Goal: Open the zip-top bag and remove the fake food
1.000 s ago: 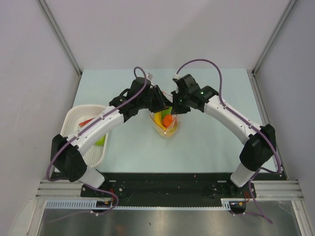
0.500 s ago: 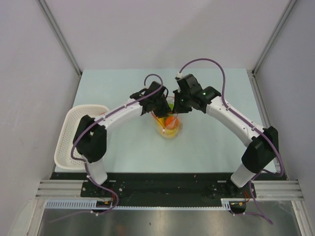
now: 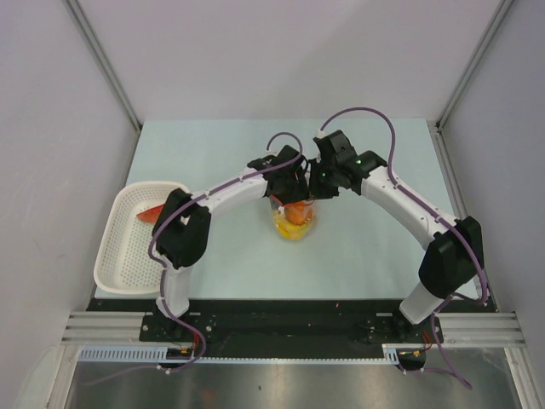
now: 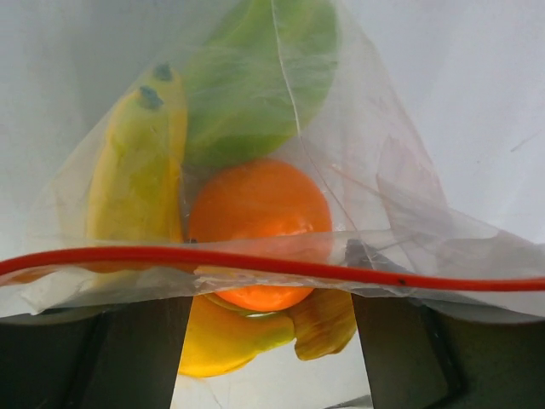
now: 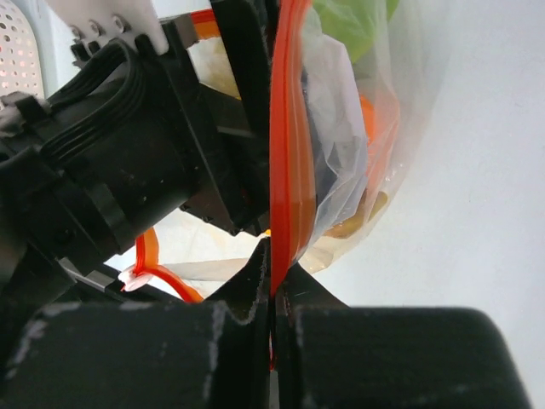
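Note:
The zip-top bag [image 3: 295,220] lies mid-table with its red zip strip [image 4: 255,262] toward the far side. Inside it the fake food shows through the plastic: a yellow banana [image 4: 136,170], a green fruit [image 4: 247,77] and an orange piece [image 4: 260,217]. My left gripper [image 4: 268,294] is open at the bag's mouth, its fingers [image 4: 140,349] spread wide with the strip lying across them. In the top view it sits near the middle of the bag's mouth. My right gripper [image 5: 272,294] is shut on the red zip strip [image 5: 285,153], at the bag's far right [image 3: 315,183].
A white perforated basket [image 3: 128,256] stands at the table's left edge with an orange-red piece [image 3: 151,213] in it. Both arms meet over the table's middle. Grey walls close in the back and both sides.
My left arm's elbow has swung right, off the basket, and its gripper has moved down onto the bag's mouth. The bag and my right gripper have shifted slightly right.

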You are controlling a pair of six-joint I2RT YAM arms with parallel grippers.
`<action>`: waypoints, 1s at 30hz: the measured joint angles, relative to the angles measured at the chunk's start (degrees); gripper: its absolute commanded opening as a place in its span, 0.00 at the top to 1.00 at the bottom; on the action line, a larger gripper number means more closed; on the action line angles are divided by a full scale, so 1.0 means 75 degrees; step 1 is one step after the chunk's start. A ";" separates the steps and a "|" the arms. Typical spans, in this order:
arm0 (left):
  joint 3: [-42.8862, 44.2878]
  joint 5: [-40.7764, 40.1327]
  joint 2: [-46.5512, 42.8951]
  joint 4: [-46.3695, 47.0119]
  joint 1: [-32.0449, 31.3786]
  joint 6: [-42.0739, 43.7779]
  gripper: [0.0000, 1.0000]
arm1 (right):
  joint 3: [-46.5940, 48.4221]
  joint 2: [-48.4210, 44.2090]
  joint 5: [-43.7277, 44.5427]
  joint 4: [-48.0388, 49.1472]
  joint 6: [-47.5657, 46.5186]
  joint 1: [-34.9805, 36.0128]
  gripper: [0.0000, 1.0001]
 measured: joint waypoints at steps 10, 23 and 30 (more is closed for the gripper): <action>0.0000 -0.0239 0.0236 -0.0122 -0.0140 0.0402 0.23 | -0.0210 -0.0038 -0.0163 0.0020 0.0015 -0.0262 1.00; 0.0131 -0.0085 0.0711 0.0099 -0.0256 0.0737 0.22 | -0.0463 -0.0044 -0.0175 0.0064 0.0015 -0.0399 1.00; 0.0079 -0.0041 0.0694 0.0294 -0.0259 0.0915 0.58 | -0.0466 -0.0122 -0.0213 0.0064 0.0012 -0.0446 1.00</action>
